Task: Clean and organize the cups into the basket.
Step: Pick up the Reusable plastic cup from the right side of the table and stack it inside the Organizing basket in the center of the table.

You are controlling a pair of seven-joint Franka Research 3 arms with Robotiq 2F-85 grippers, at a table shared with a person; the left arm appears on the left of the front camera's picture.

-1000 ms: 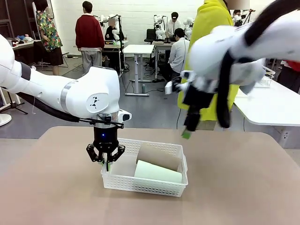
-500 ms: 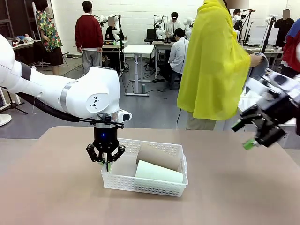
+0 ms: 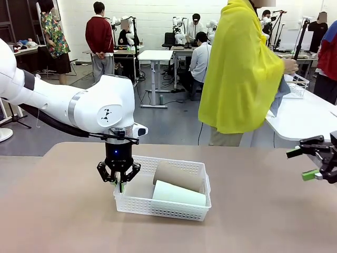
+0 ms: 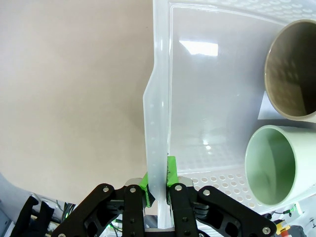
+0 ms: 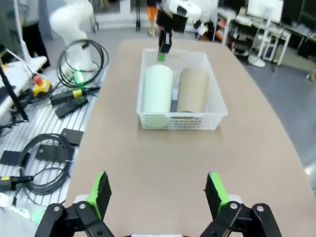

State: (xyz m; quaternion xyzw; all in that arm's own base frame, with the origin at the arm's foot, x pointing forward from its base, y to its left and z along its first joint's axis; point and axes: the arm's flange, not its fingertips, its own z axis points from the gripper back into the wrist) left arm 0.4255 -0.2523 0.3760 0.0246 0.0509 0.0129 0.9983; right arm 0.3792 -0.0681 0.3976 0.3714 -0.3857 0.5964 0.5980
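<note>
The white mesh basket (image 3: 158,207) stands mid-table. Two cups lie side by side in it: a brown cup (image 3: 178,176) at the back and a mint green cup (image 3: 179,194) at the front. My left gripper (image 3: 119,182) points straight down, shut on the basket's left rim. In the left wrist view the rim of the basket (image 4: 153,113) runs up between the pads of the left gripper (image 4: 158,180), with the brown cup (image 4: 291,74) and mint cup (image 4: 271,165) mouths facing it. My right gripper (image 3: 310,163) hangs open at the table's right edge. The right gripper (image 5: 158,195) looks along the table at the basket (image 5: 182,121).
A person in a yellow top (image 3: 237,79) stands behind the table's far edge, turned toward a white table (image 3: 305,118) at the right. Bare tabletop (image 3: 263,211) stretches between the basket and my right gripper. Cables (image 5: 54,153) lie on a ribbed metal platform beside the table.
My right arm has swung from above the basket's far side out to the right and down to the table's right edge, staying open. The left gripper and basket have not moved.
</note>
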